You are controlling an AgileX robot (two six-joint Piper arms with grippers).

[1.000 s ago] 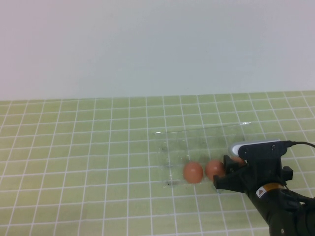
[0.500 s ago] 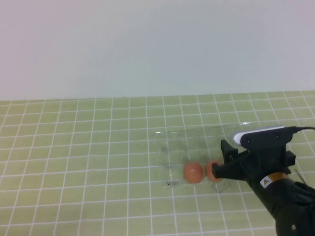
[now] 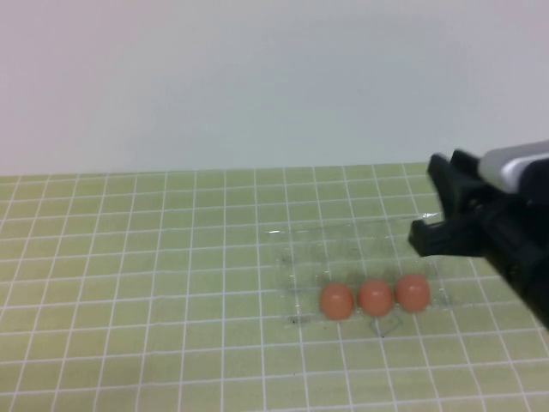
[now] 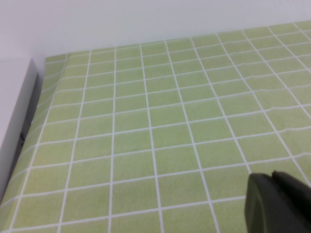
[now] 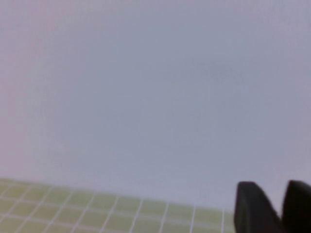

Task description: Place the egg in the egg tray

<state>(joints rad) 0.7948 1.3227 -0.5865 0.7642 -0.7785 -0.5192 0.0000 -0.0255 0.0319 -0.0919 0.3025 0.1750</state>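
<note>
Egg delivered, we back away.
Our empty, parted right gripper point(image 3: 436, 210) has lifted off; the egg point(image 3: 413, 292) now sits in the egg tray point(image 3: 296, 257). Left gripper point(image 4: 279, 206): grip unclear.

The right gripper point(image 3: 433, 202) hung raised at the right side of the high view, empty, its two dark fingers point(image 5: 252, 208) slightly parted. The left gripper point(image 4: 277, 206) showed only as a dark tip.
</note>
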